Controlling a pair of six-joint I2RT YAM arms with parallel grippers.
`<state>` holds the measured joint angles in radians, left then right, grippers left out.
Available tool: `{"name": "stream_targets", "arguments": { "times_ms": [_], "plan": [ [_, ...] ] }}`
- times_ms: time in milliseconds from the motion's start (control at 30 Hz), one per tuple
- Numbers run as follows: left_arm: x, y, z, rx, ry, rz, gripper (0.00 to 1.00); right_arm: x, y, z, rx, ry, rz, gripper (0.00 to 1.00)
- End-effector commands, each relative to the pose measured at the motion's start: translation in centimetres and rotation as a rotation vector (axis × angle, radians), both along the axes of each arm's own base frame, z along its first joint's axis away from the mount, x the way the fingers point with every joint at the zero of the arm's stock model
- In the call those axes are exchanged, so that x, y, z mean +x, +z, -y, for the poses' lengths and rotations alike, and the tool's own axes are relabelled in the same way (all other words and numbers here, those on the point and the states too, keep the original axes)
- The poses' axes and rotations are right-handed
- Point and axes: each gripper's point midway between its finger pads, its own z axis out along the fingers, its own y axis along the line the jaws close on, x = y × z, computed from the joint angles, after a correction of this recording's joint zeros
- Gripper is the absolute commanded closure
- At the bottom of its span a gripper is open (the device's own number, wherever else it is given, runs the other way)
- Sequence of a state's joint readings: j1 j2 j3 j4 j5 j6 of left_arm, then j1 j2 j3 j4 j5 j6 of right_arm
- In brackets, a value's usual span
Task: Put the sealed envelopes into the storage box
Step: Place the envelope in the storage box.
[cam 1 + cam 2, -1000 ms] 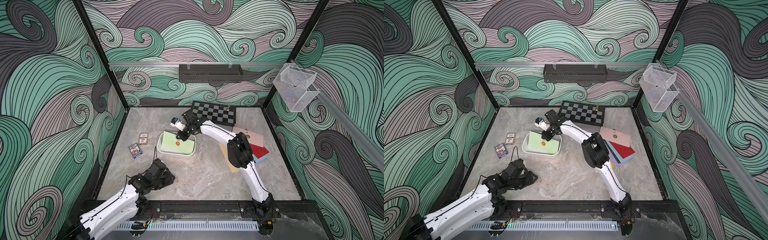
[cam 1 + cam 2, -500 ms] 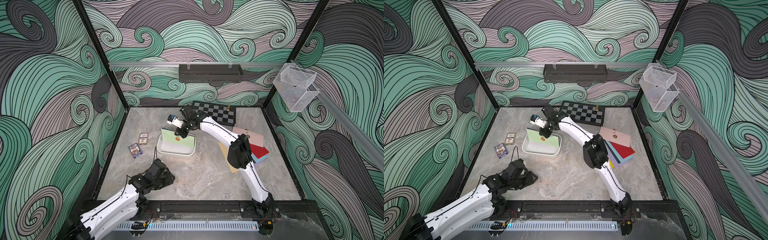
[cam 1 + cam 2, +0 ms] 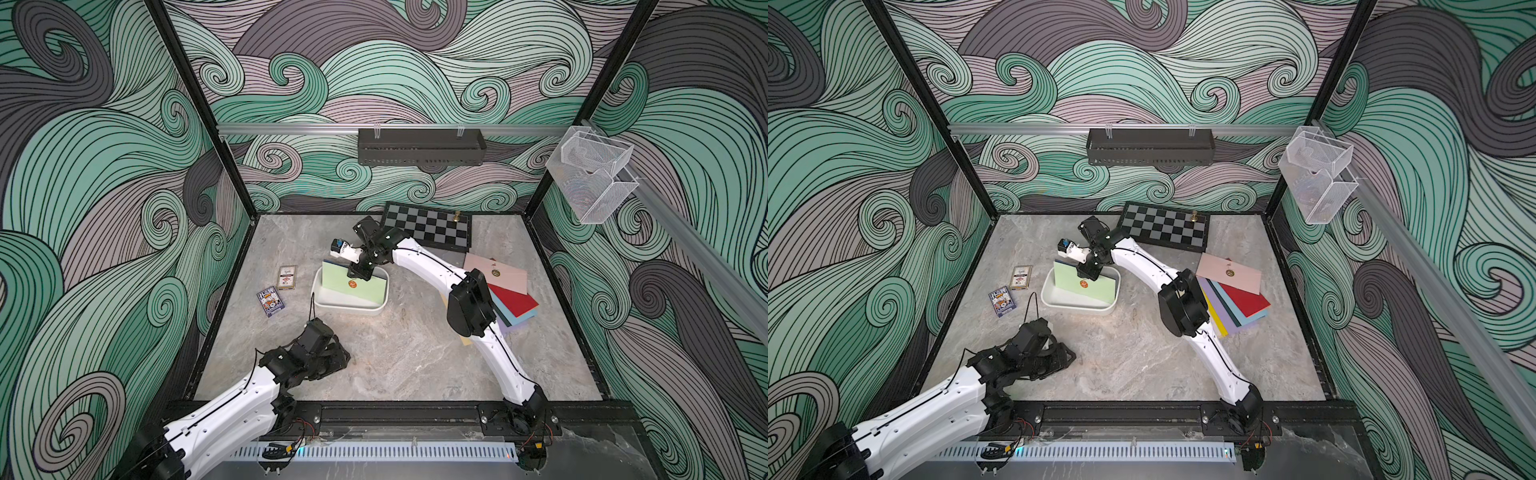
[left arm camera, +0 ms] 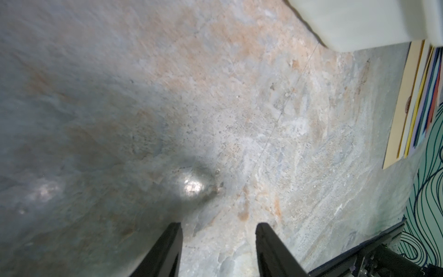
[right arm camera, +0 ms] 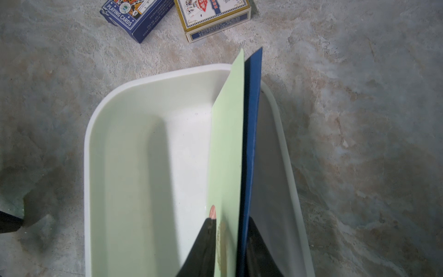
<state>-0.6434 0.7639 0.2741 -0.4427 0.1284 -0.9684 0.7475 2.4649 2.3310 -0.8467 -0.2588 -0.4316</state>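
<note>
- The right gripper [image 3: 360, 272] hangs over the storage box [image 3: 349, 308], with its fingers pointing down into it.
- Between its 2 fingers stand 2 sealed envelopes on edge. One is a green envelope [image 5: 227, 144] with a round seal, and a navy envelope [image 5: 251, 115] lies flat against its back.
- Each finger sits close against its own side of this pair. I cannot tell whether they pinch the paper or have let go.
- Below the fingertips, the envelopes' lower edges rest inside the box, near 1 long wall.
- Beyond the fingertips, just past the box's short end, 2 playing-card packs [image 5: 211, 16] lie on the table [image 5: 359, 120].
- Behind this arm's elbow, well apart from the gripper, the other envelopes [image 3: 513, 301] lie fanned in a pile, with a pink one on top.
- The left gripper [image 4: 218, 227] is low over the table and well apart from the box. Its fingers are spread, and only stone surface shows between them.
</note>
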Motion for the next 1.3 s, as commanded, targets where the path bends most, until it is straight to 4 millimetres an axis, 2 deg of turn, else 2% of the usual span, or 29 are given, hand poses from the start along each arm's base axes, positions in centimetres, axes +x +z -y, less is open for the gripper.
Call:
{"name": "stream_targets", "arguments": {
  "times_ms": [0, 167, 367, 533, 833, 1100, 1267],
  "plan": [
    [0.2, 0.1, 0.2, -0.005, -0.013, 0.007, 0.46, 0.3, 0.3, -0.2, -0.001, -0.003, 0.017, 0.66],
    [0.2, 0.1, 0.2, -0.005, -0.015, 0.006, 0.46, 0.9, 1.4, -0.5, 0.024, -0.003, 0.052, 0.7],
    [0.2, 0.1, 0.2, -0.007, -0.015, 0.006, 0.46, 0.9, 1.4, -0.8, 0.036, 0.003, 0.049, 0.68],
    [0.2, 0.1, 0.2, -0.006, -0.015, 0.005, 0.46, 0.5, 1.0, -0.8, 0.034, 0.012, 0.032, 0.84],
    [0.2, 0.0, 0.2, -0.005, -0.017, 0.004, 0.46, -0.7, 1.5, -0.9, -0.006, 0.083, 0.074, 0.97],
    [0.2, -0.1, 0.2, -0.001, -0.016, -0.002, 0.46, -1.4, 1.9, -0.8, -0.131, 0.144, 0.213, 0.99],
    [0.2, -0.1, 0.2, 0.0, -0.016, -0.005, 0.46, -2.2, 3.0, -1.5, -0.096, 0.15, 0.205, 0.95]
  ]
}}
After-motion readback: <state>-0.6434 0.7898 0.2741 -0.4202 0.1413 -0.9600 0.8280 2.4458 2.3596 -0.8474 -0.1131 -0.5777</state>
